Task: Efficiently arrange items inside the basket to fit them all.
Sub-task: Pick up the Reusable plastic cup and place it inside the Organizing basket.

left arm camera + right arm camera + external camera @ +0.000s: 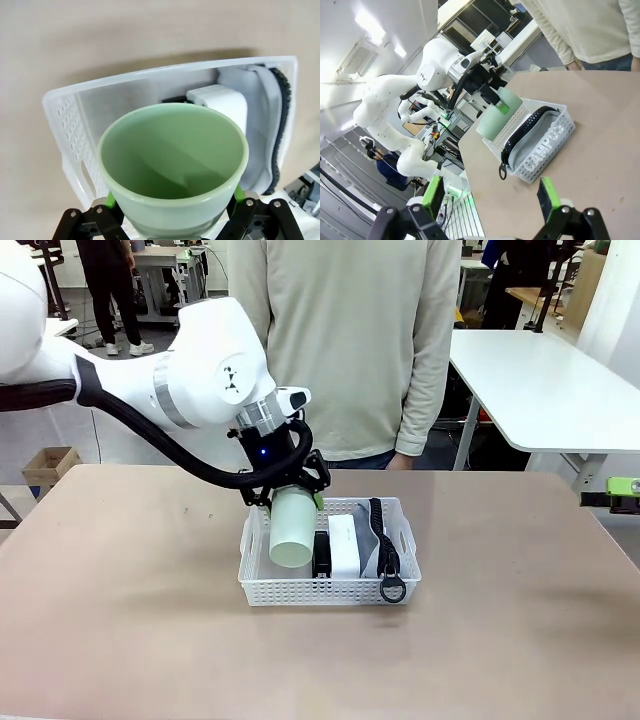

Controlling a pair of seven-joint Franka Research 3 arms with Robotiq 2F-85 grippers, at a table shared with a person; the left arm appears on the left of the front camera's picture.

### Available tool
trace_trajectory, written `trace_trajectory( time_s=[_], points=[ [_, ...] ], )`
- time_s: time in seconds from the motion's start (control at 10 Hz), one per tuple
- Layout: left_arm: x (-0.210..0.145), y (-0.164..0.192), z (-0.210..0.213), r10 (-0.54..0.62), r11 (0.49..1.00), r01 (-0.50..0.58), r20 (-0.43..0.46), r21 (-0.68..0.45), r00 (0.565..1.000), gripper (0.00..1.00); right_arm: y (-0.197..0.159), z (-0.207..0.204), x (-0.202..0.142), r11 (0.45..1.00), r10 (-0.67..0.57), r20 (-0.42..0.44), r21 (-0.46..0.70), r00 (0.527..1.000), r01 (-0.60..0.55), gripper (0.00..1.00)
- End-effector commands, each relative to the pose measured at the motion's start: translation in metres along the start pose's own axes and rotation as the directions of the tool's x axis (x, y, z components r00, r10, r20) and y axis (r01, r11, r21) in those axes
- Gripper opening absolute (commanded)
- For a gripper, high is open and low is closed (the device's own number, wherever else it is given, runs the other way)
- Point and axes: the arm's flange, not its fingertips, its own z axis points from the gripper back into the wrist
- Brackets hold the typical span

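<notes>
Over basket (260,585) | left jaws clamp tumbler (291,530) | right jaws wide, empty

A person in a cream sweatshirt (345,340) stands behind the tan table (120,640), with a white table (545,390) to one side and what looks like a cardboard box (50,468) on the floor.

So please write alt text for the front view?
The left claw holds a pale green plastic tumbler tilted over a shallow white lattice basket, which contains a black stapler, small white box and grey zip pouch.
</notes>
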Motion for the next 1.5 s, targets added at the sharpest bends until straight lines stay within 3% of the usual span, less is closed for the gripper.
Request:
trace_trajectory(
  time_s=[0.0,1.2,1.3,1.4],
  points=[
    [0.003,-0.007,-0.004,0.056,0.994,-0.059,0.029,0.089,0.998,0.91,0.004,0.001,-0.002,1.000,-0.012,-0.015,-0.009,1.000,0.012,1.00],
    [0.001,-0.009,-0.042,0.065,0.975,-0.060,-0.019,0.215,0.998,0.91,0.004,0.001,-0.002,1.000,-0.012,-0.015,-0.009,1.000,0.012,1.00],
    [0.002,-0.009,-0.043,0.062,0.975,-0.054,-0.030,0.216,0.998,1.00,0.004,0.001,-0.002,1.000,-0.012,-0.015,-0.009,1.000,0.012,1.00],
    [0.002,-0.009,-0.042,0.056,0.978,-0.049,-0.028,0.204,0.998,1.00,0.004,0.001,-0.002,1.000,-0.012,-0.015,-0.009,1.000,0.012,1.00]
  ],
)
